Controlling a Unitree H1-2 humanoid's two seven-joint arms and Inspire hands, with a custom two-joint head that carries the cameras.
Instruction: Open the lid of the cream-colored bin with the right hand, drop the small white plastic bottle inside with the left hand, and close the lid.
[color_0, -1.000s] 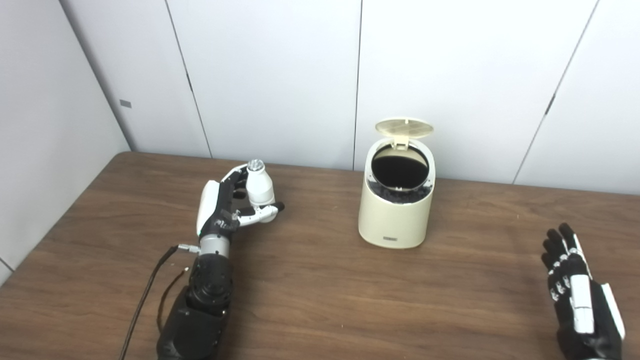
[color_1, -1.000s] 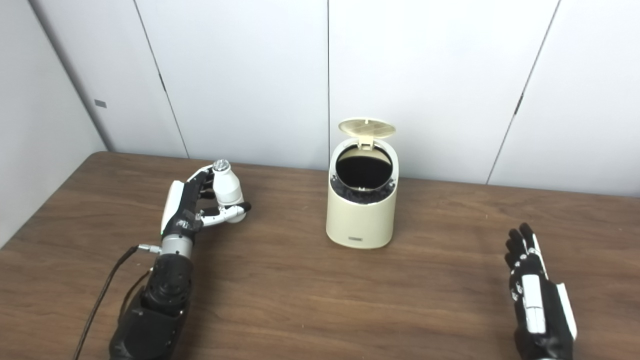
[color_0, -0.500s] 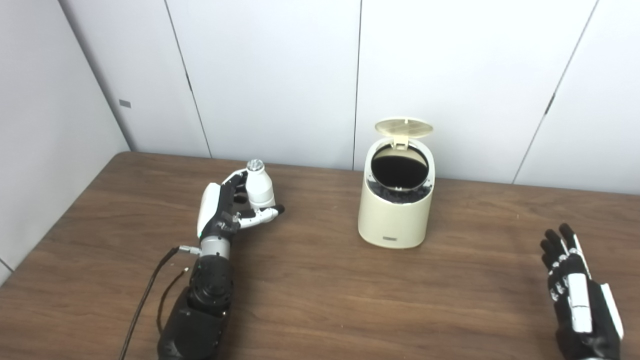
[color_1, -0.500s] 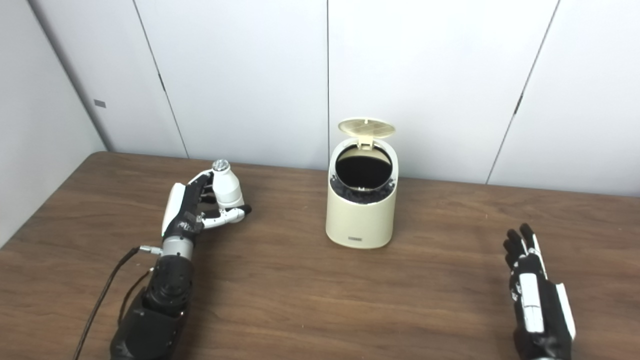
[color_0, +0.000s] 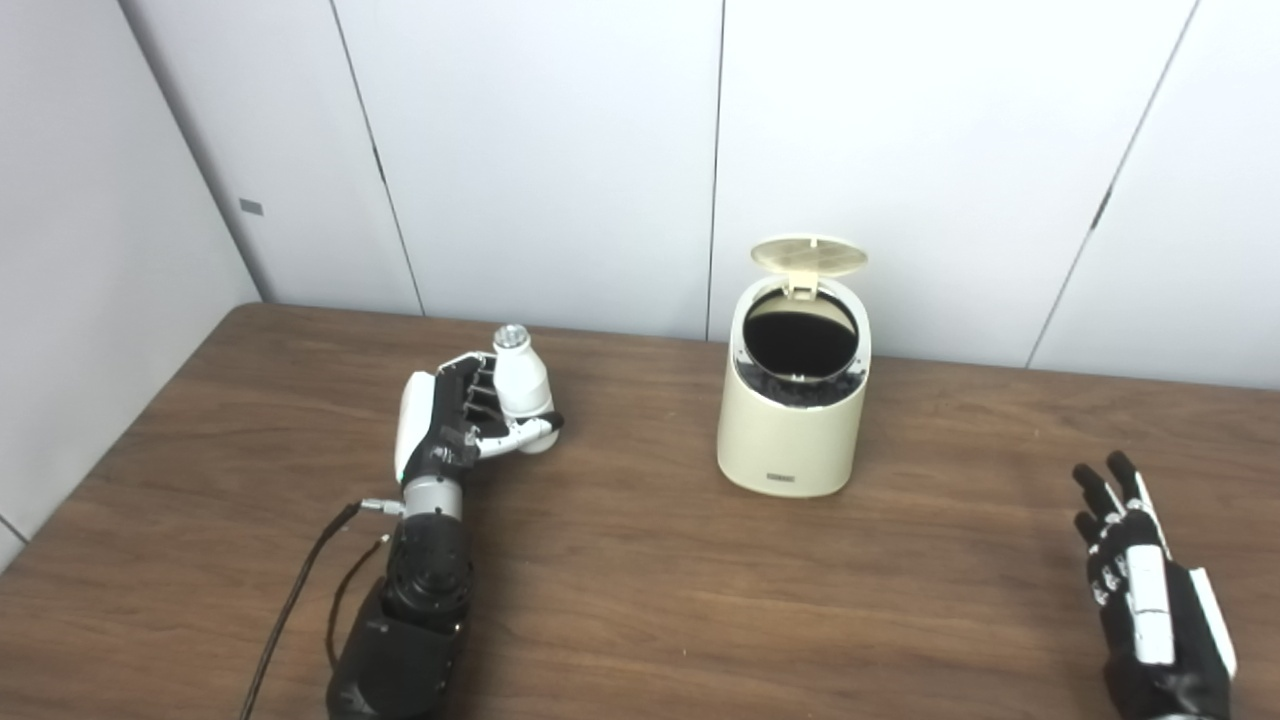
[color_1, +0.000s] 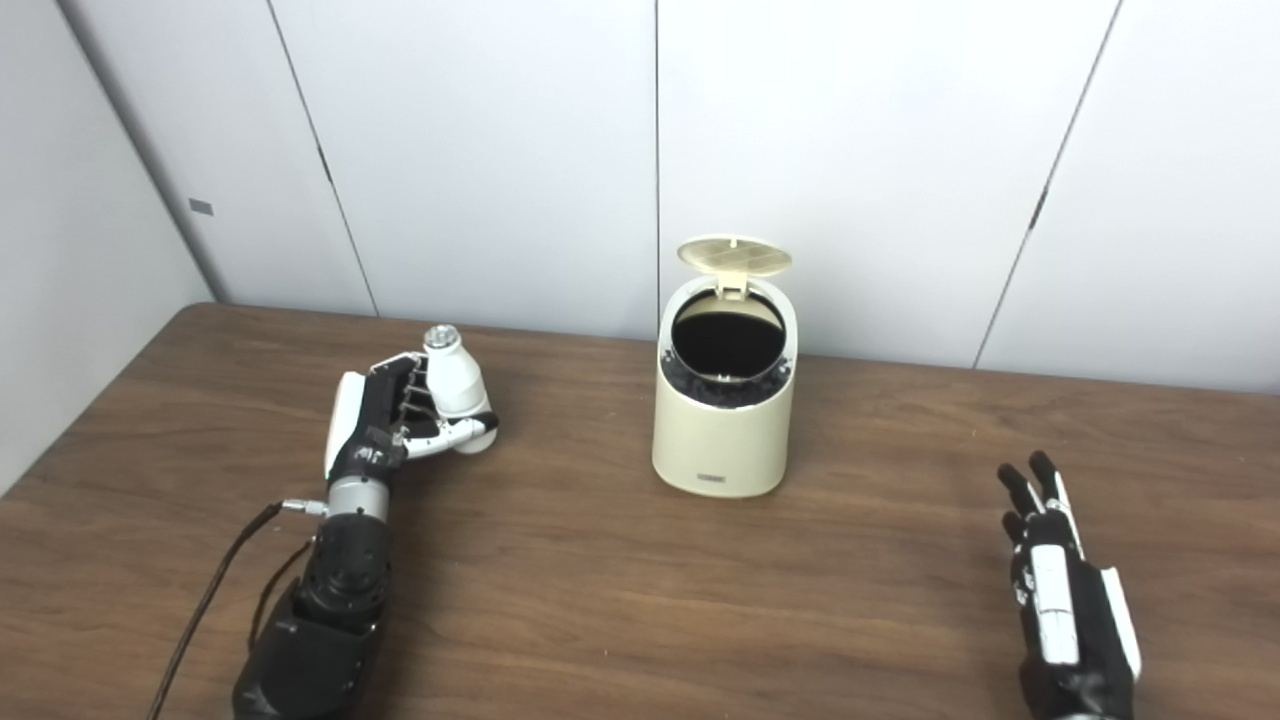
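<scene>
Left eye view: at lower right, the right hand hovers empty near the table's front edge, fingers spread. Left of centre, the left hand grasps the upright bottle. Farther back, centre, the bin stands with its lid raised.

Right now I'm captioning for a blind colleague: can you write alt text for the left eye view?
The left robot hand grips a small white plastic bottle on a brown wooden table, left of a cream-colored bin whose round lid stands open. The right robot hand waits open, bottom right.
</scene>
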